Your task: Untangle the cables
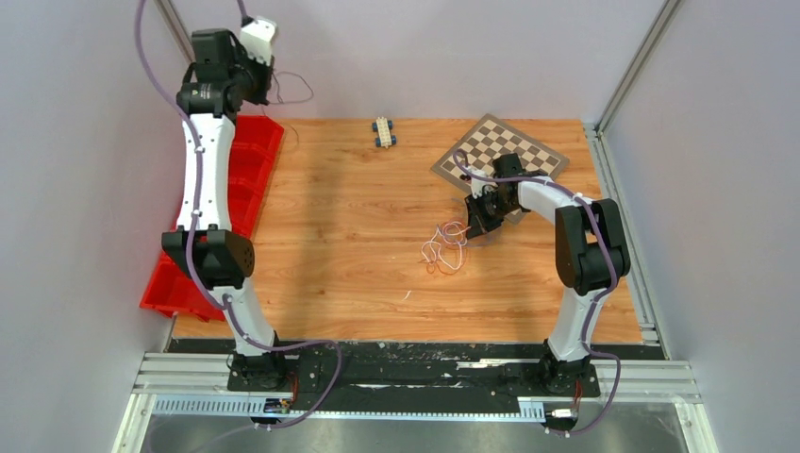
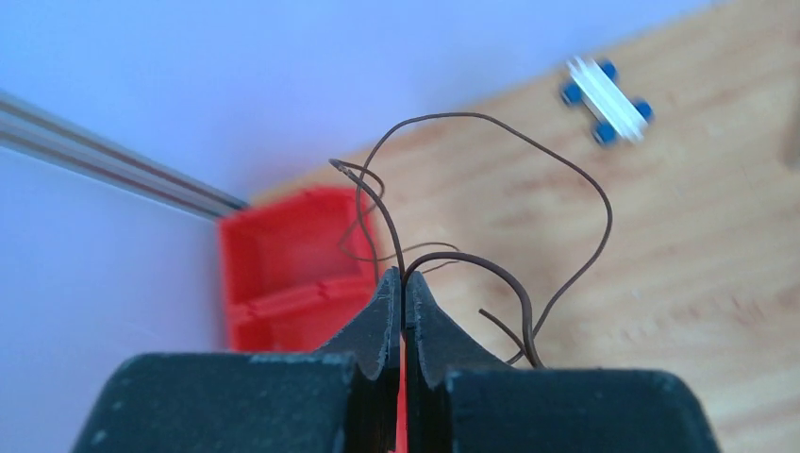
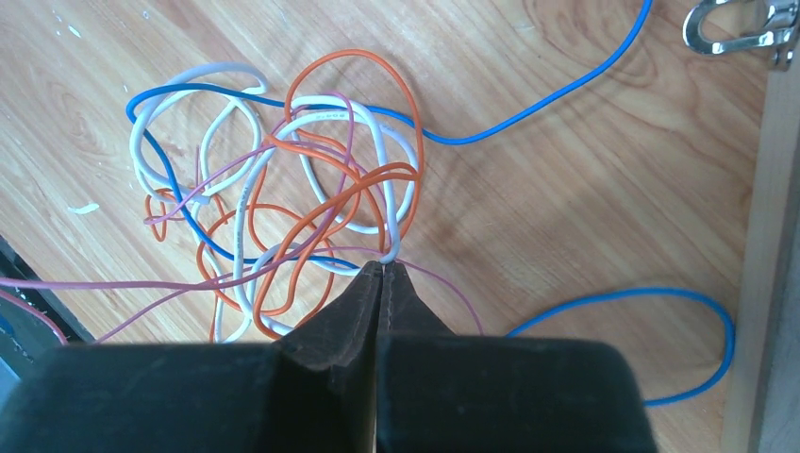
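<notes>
Grips, with the right gripper [image 3: 381,269], a thin white flexible wire [image 3: 389,203]: black fingers pressed flat together, no gap, the wire nipped at the very tips. Sits low over the pale wooden table [image 1: 349,255], touching the near edge of the tangled cables [image 3: 283,189]. Just past the fingertips, crossing loops of white, orange wire [image 3: 377,68], blue wire [image 3: 566,90] and hair-thin pink wire [image 3: 141,283], all lying flat on the wood, the blue trailing off to the right in a long curve. Beside that arm in the overhead view, a tilted brown-and-cream chessboard [image 1: 500,151].

Clamps equally tight with the left gripper [image 2: 403,281] on a thin dark-brown wire [image 2: 528,151], springing up from between the closed tips in an open arch, loose ends in the air. Hangs high at the far-left corner, well apart from the tangle, over a red plastic bin [image 2: 283,255]. Farther out on the table, a small white toy block with blue wheels [image 2: 604,99].
</notes>
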